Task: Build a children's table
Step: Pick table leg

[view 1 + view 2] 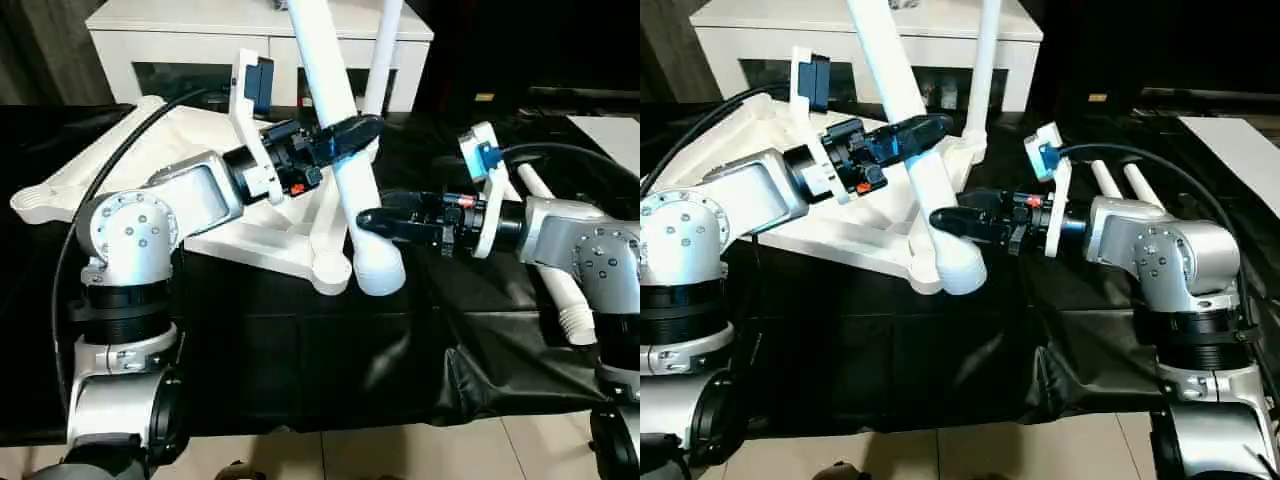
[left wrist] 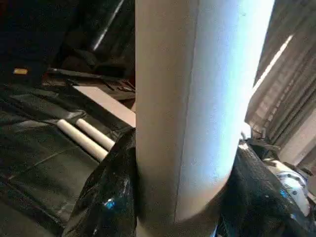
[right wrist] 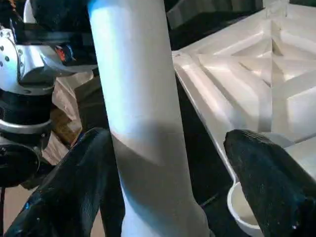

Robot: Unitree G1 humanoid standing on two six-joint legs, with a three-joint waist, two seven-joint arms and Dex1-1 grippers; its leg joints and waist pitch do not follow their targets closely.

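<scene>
Legs: 4; left fingers (image 1: 365, 128) clamp 1 leg (image 1: 340, 150), right fingers (image 1: 365, 220) apart.

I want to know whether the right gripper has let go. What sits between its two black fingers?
The tilted white leg stands between the right gripper's fingers, which are spread wider than it, with a gap on one side in the right wrist view.
</scene>
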